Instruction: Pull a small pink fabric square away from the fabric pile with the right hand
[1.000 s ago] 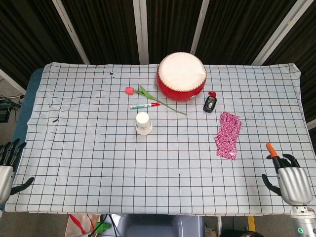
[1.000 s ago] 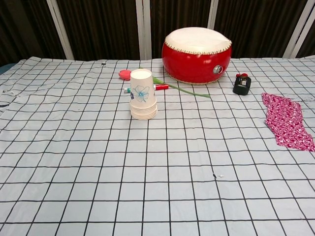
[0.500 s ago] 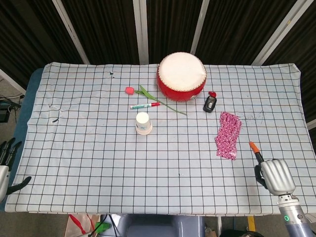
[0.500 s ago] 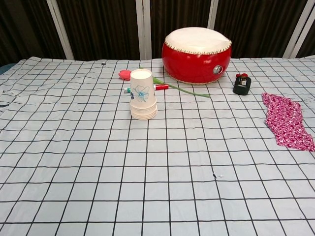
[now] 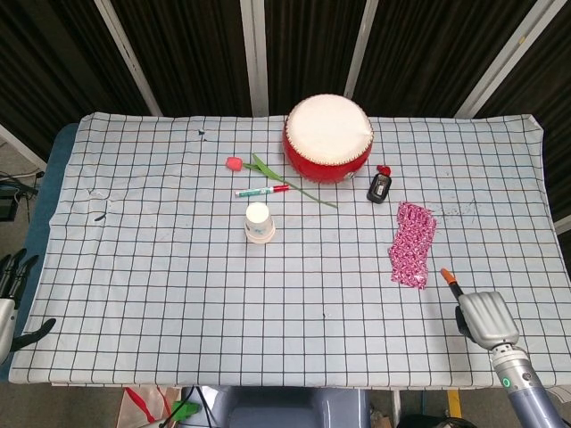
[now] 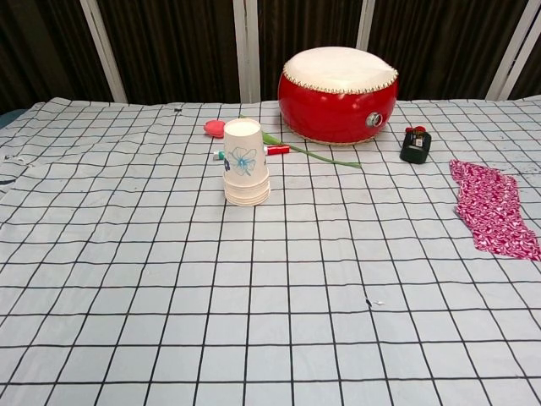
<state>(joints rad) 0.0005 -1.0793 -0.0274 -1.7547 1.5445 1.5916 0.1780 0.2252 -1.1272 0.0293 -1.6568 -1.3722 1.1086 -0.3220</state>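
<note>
The pink patterned fabric (image 5: 413, 242) lies flat on the checked tablecloth at the right, below the black device; in the chest view the fabric (image 6: 493, 207) sits at the right edge. My right hand (image 5: 484, 317) hovers near the table's front right, back toward the camera. Its orange-tipped finger (image 5: 447, 277) stretches out just right of the fabric's near corner, a short gap apart, and it holds nothing. My left hand (image 5: 9, 299) hangs off the table's left edge with fingers spread and empty. Neither hand shows in the chest view.
A red drum (image 5: 328, 138) stands at the back centre, a small black device (image 5: 379, 187) to its right. A stack of paper cups (image 5: 259, 222), a marker pen (image 5: 261, 190) and an artificial tulip (image 5: 268, 169) lie left of centre. The tablecloth (image 5: 178, 294) covers the whole table.
My right hand has come down over the table near the fabric's near corner. The left hand has stayed put at the left edge. The fabric has not moved.
</note>
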